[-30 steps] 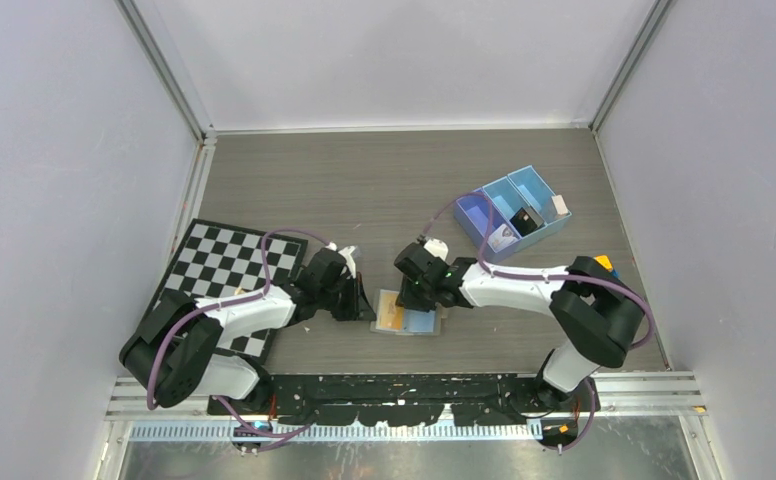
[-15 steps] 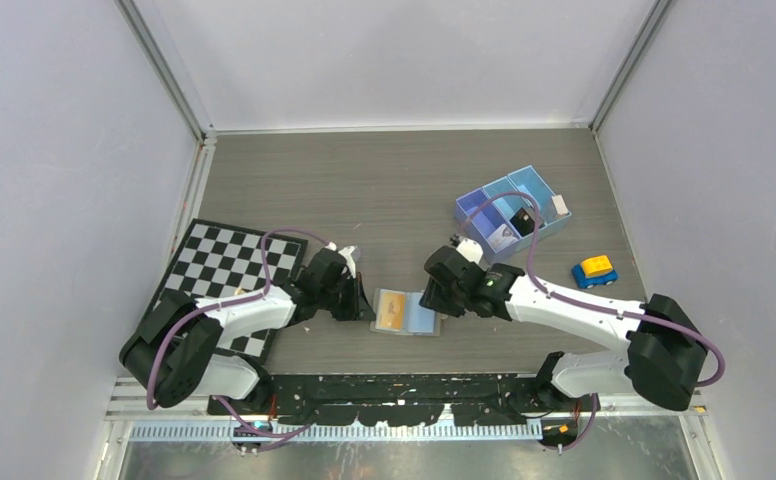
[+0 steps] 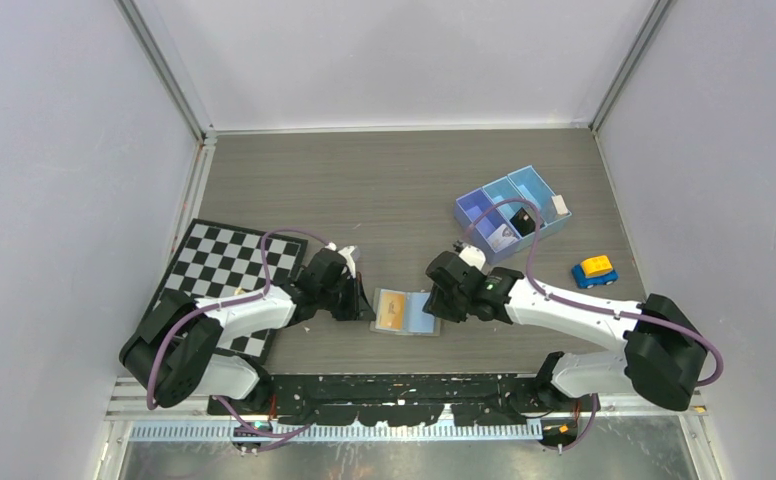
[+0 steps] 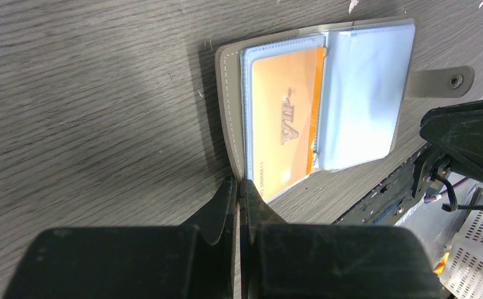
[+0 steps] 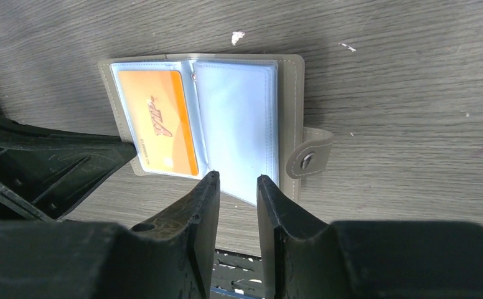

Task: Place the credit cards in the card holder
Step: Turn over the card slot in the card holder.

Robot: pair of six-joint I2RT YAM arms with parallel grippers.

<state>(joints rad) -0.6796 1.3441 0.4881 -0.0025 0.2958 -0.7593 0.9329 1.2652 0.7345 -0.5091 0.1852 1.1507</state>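
The card holder (image 3: 405, 313) lies open and flat on the table (image 3: 384, 190), close to its near edge, between the two grippers. An orange VIP credit card (image 4: 286, 118) sits inside the clear pocket of its left half. The pale blue pocket of the right half shows no card, and the snap tab (image 5: 307, 159) sticks out to the right.

The left gripper (image 4: 238, 187) is closed on the grey left border of the holder. I take this for a steadying hold. The right gripper (image 5: 238, 184) has its fingers parted, with nothing between them, hovering at the near edge of the empty right pocket.

By my judgement one card is stowed and the step in hand is still at the holder. Far to the right stands a blue three-compartment tray (image 3: 474, 212) with something pale in it that may be another card; it is too small to be sure. The next move calls for the right arm to stay at the holder and close its fingers at the right half while the left keeps the holder from sliding
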